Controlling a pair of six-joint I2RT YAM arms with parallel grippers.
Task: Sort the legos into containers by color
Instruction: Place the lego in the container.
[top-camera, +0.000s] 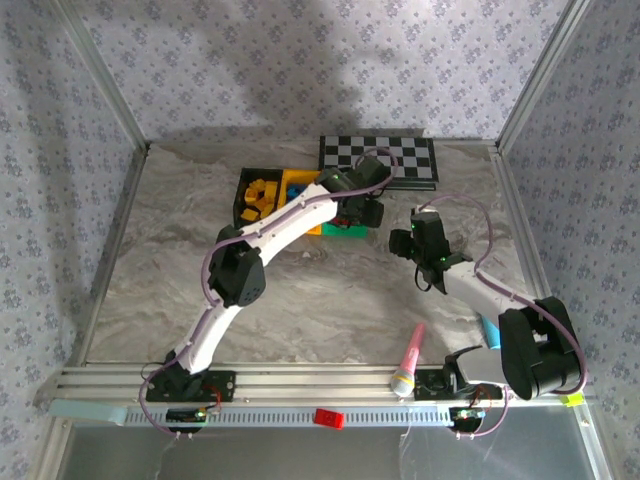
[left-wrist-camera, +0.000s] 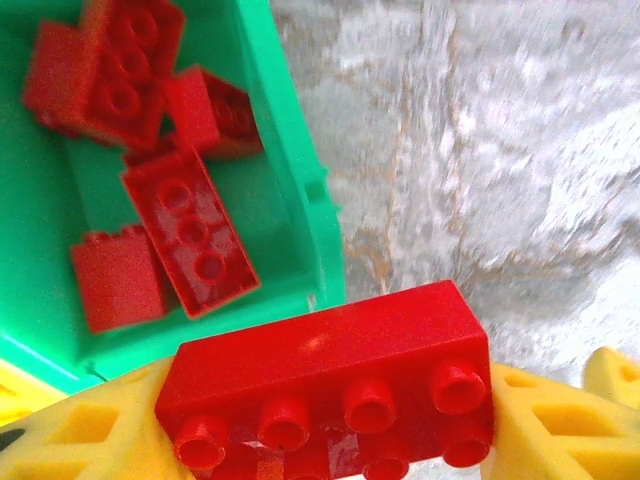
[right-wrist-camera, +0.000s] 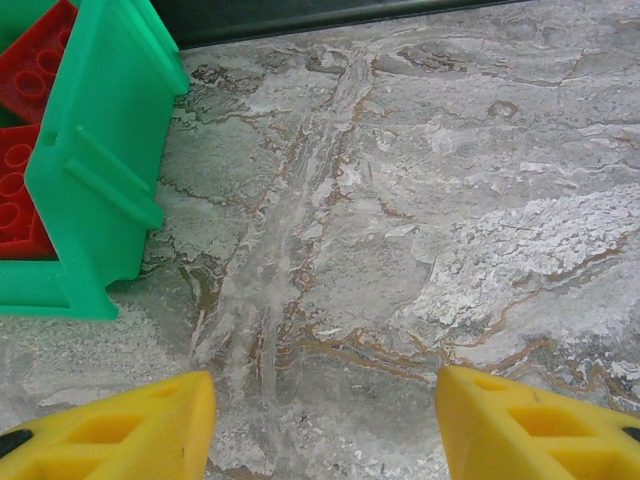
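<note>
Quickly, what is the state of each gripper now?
Left gripper: closed on a red lego brick.
Right gripper: open, holding nothing.

Bright red lego (left-wrist-camera: 325, 385) against the yellow fingers (left-wrist-camera: 90, 435) of the left hand (left-wrist-camera: 322, 425); more red legos (left-wrist-camera: 190, 235) lie in a green container (left-wrist-camera: 300, 210). The desk (left-wrist-camera: 480, 150) is grey marble veined with brown, the checkerboard (top-camera: 380, 158) black and white, a marker pen (top-camera: 412, 345) pink.

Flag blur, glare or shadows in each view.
Top external: soft shadow over the back wall, otherwise evenly lit. Left wrist: held red brick sharp with a small highlight, table behind soft. Right wrist: crisp, green bin included; mild table sheen.
</note>
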